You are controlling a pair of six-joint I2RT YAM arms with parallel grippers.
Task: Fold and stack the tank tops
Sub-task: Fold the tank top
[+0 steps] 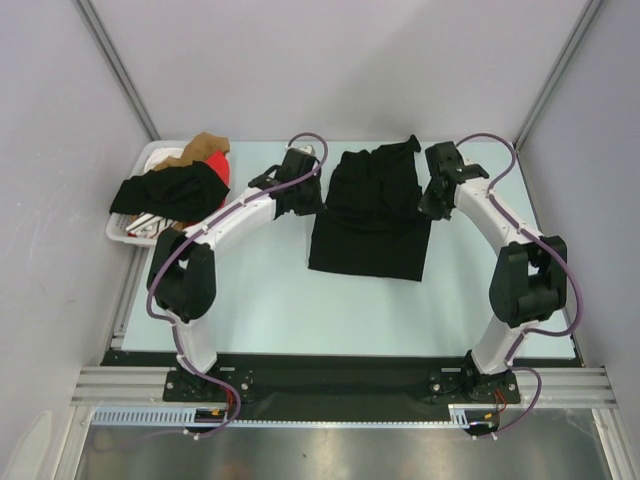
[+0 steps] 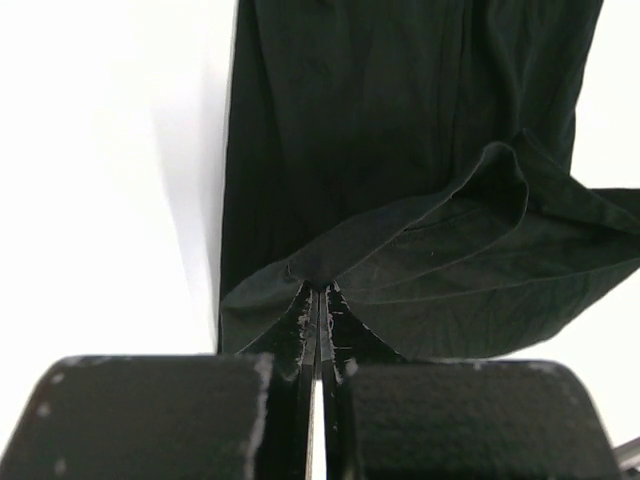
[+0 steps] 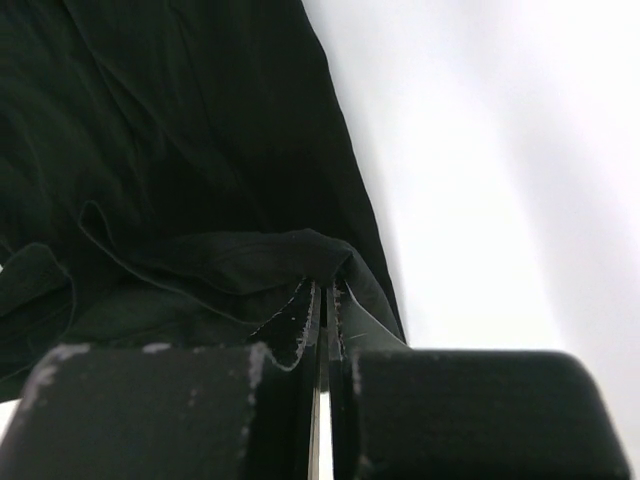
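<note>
- In the middle of the bench (image 1: 260, 300), between the two arms: the black tank top (image 1: 372, 215), flat at the near end and bunched up at the far end.
- Pinches the left side of that top with the left fingers (image 2: 310, 305), pressed tight together on a fold of cloth.
- Pinches the right side with the right fingers (image 3: 312, 305), squeezed tight on a fold too.
- Pulls the cloth up into a small peak at each pinch.
- At the far left of the bench: a white basket (image 1: 118, 232), with the red tank top (image 1: 218, 172) inside, partly under a dark cloth (image 1: 165, 190) and next to a brown cloth (image 1: 208, 145).
</note>
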